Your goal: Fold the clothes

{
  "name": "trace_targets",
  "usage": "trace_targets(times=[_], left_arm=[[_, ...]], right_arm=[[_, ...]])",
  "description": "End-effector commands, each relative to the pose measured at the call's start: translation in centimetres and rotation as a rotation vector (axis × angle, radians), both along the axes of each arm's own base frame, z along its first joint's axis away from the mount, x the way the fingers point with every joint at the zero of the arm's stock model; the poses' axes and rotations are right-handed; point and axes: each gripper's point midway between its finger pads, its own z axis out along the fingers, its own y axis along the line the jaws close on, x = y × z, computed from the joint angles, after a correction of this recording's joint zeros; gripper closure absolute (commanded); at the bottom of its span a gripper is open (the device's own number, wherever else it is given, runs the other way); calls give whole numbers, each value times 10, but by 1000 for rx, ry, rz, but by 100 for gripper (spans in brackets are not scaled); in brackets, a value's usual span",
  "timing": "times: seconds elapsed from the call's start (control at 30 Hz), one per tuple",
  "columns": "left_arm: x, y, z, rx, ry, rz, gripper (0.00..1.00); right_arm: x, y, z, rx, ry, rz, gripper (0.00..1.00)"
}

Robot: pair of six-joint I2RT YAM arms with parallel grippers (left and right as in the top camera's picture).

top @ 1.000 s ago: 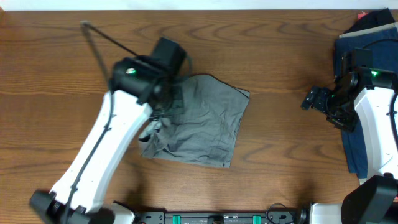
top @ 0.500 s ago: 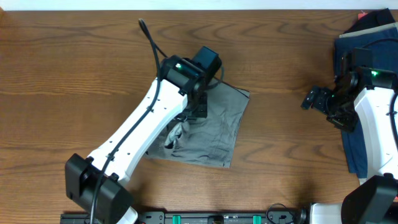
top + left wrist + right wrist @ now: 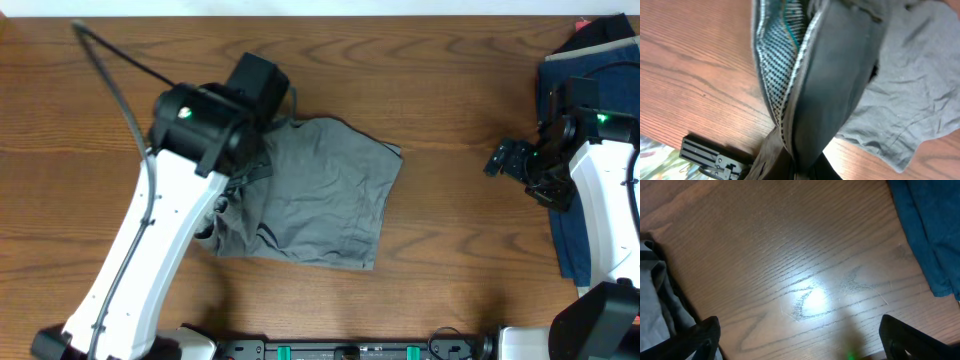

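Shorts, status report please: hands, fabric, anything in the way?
Left hand shut on shorts, edge lifted. Right hand open, empty, beside blue garment. Shorts mid-table, rumpled, fold not finished. Nothing in the way.

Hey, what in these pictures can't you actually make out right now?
Left gripper: left wrist view, bunched shorts cover its fingers; overhead, the left arm hides it.
Shorts' left edge: overhead, under the left arm.
Dark blue garment: overhead, cut off by the right edge and partly behind the right arm.
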Motion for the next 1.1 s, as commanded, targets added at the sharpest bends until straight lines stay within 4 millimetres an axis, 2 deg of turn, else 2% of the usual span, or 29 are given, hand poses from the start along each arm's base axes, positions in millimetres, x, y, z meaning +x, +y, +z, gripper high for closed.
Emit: trace_targets(times=[0.0,0.27,0.47,0.83,1.07], left_arm=[[-18,19,16,37,-15,41,94],[-17,19,18,28,-32,45,94],[-2,1,9,22,-36,11,94],[23,-70,-31,36,-9,-150,94],[30,-119,-68,19,46,-234,94]], right_arm=[[-1,-2,1,1,-1,-21,1],[-1,-2,1,1,-1,-21,1],[-1,-2,1,1,-1,-21,1],[-1,-2,0,1,-1,-21,1],[-1,-1,1,1,-1,-21,1]])
